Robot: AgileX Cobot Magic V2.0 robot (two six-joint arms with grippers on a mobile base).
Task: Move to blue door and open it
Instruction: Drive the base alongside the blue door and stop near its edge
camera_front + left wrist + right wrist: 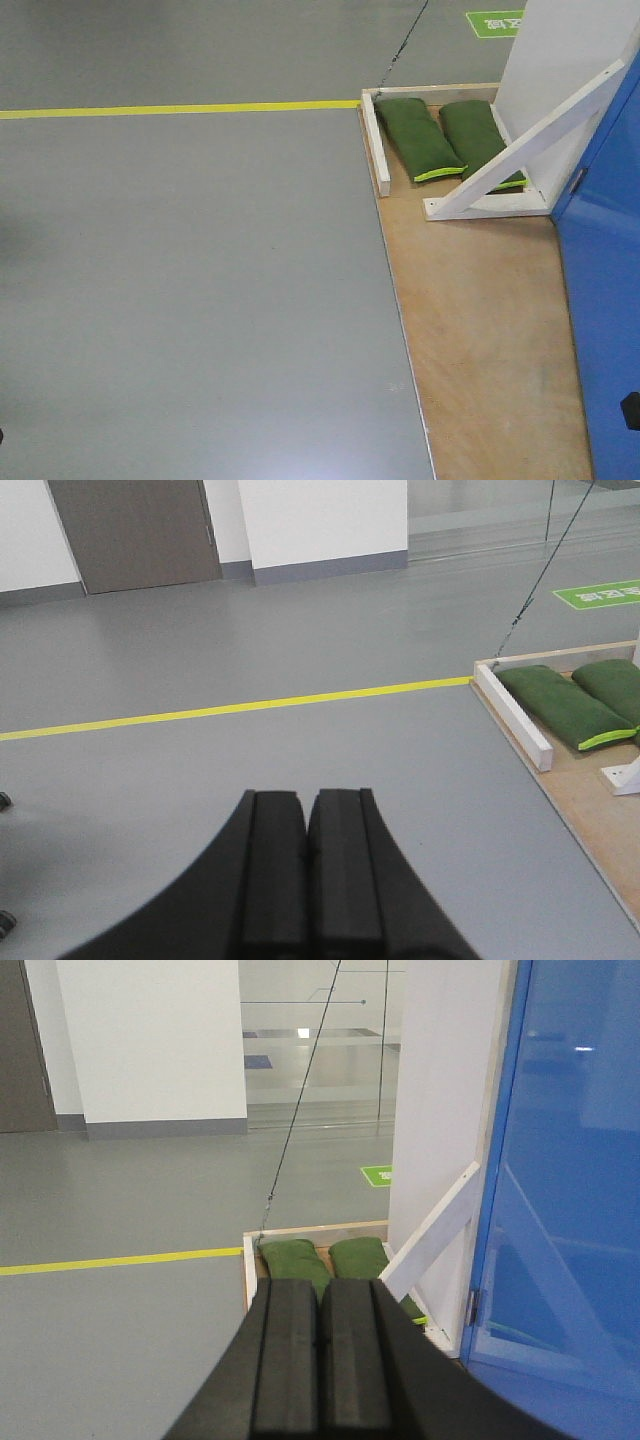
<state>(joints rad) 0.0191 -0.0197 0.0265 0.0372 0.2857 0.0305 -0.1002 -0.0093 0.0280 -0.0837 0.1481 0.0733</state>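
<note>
– Both grippers, left [306,810] and right [320,1300], have their jaws pressed shut on nothing. Where's the door?

– Blue door [610,300] runs down the far right edge of the front view. It stands on the plywood base [480,330], right beside the white brace [530,140]. The right wrist cam has it close on its right side too.

– So which step is this?

– Approach, I'd say. No handle shows in any view, so the robot probably needs to swing right and square up to the door first. After that the right arm looks nearer, and its jaws would have to open before going for the handle.
</note>
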